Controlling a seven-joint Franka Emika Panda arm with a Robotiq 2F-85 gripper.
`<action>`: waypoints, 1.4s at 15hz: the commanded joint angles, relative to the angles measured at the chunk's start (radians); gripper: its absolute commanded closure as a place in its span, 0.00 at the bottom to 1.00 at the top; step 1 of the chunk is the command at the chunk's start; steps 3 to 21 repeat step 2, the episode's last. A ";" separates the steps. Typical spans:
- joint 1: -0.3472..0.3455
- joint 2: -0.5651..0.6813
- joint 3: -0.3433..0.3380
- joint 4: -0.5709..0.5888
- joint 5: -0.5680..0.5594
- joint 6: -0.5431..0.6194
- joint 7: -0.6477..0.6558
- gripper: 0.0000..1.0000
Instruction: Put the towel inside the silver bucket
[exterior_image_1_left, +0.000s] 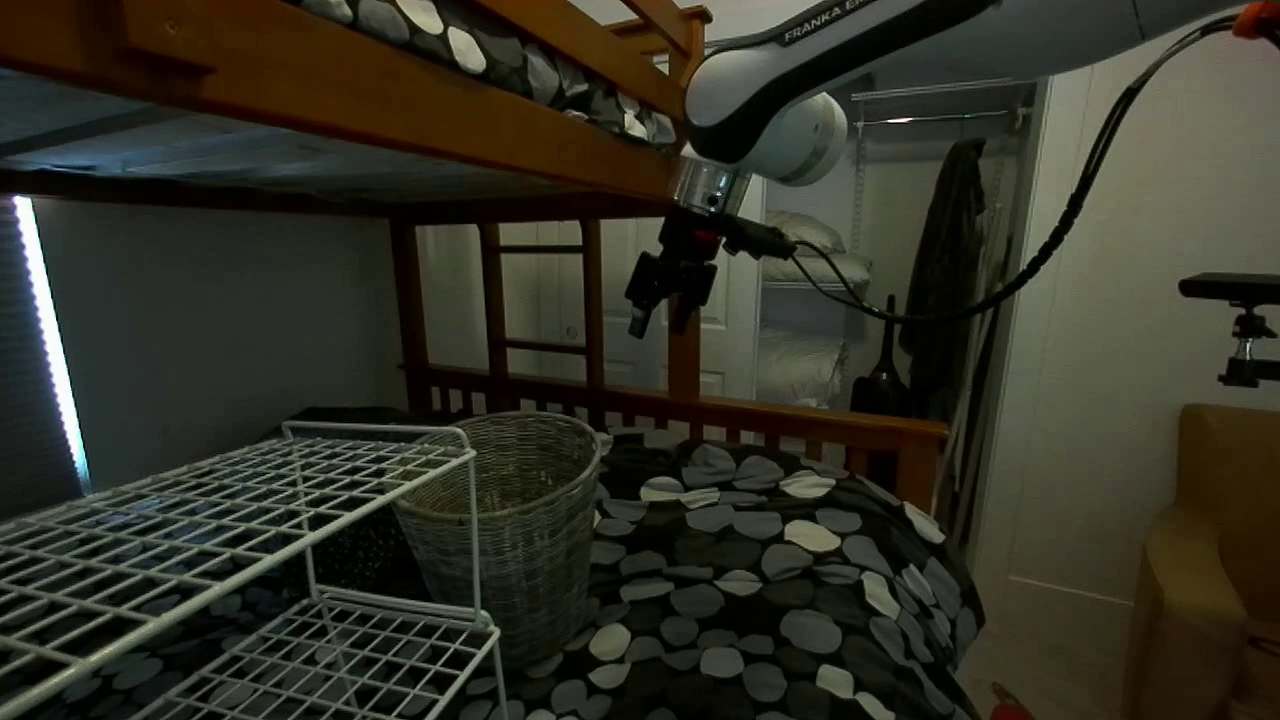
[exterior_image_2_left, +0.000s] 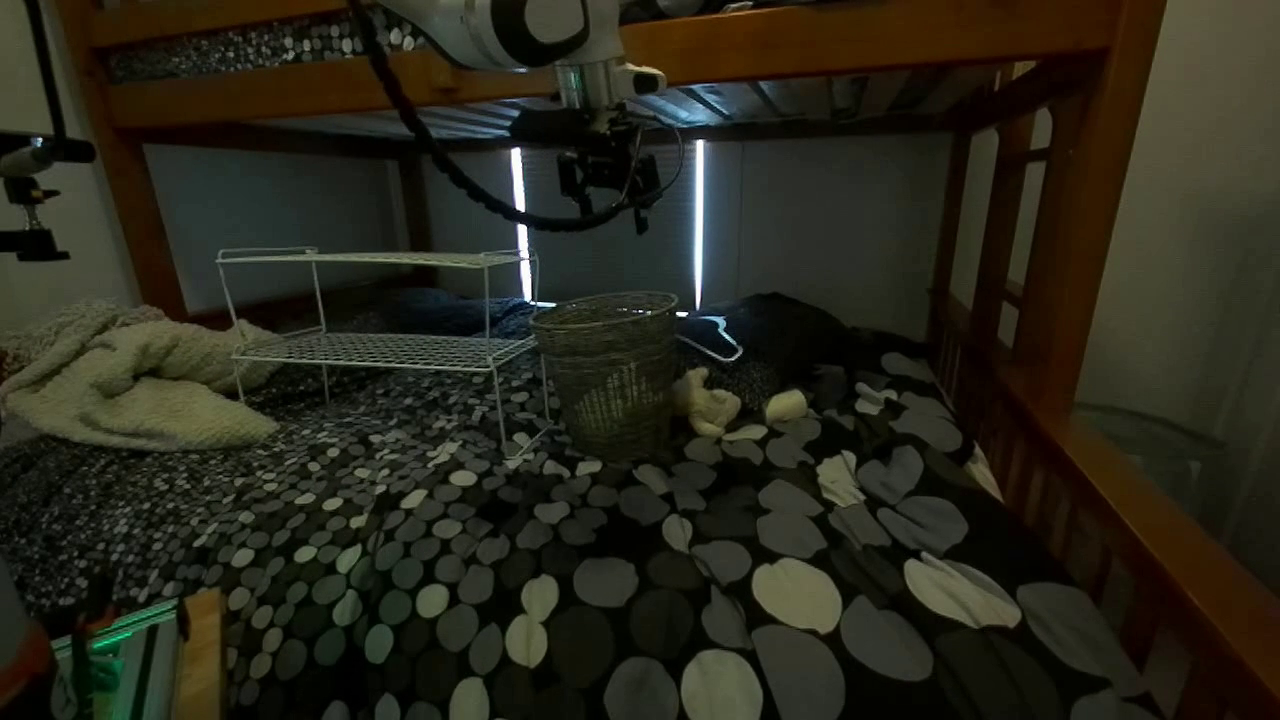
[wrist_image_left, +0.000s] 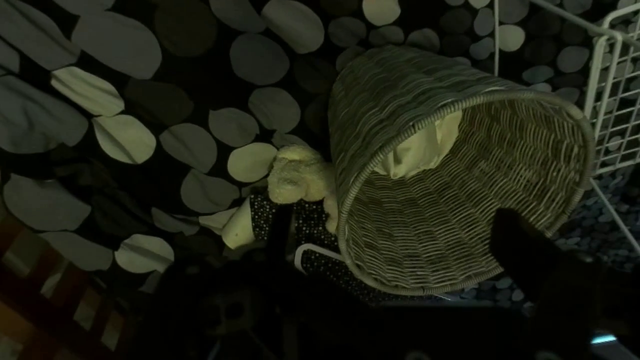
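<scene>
While wicker basket holds pale cloth, empty tool hangs higher, fingers spread wide apart

Tall grey wicker basket there, hiding part of a fluffy cream cloth towards the bed's railed edge.

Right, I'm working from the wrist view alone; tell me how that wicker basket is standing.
Observer: Both exterior views show the wicker basket standing upright on the spotted bedding.
Operator: Now locate the hand for me.
Observer: In both exterior views it hangs higher than the basket, with a gap between them.
Operator: And name what lies past the white wire rack.
Observer: In an exterior view, a cream fleecy blanket lies heaped at the rack's end away from the basket.
</scene>
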 joint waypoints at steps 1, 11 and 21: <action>0.004 0.002 -0.004 0.003 -0.001 -0.003 0.001 0.00; 0.004 0.002 -0.004 0.003 -0.001 -0.003 0.001 0.00; 0.004 0.002 -0.004 0.003 -0.001 -0.003 0.001 0.00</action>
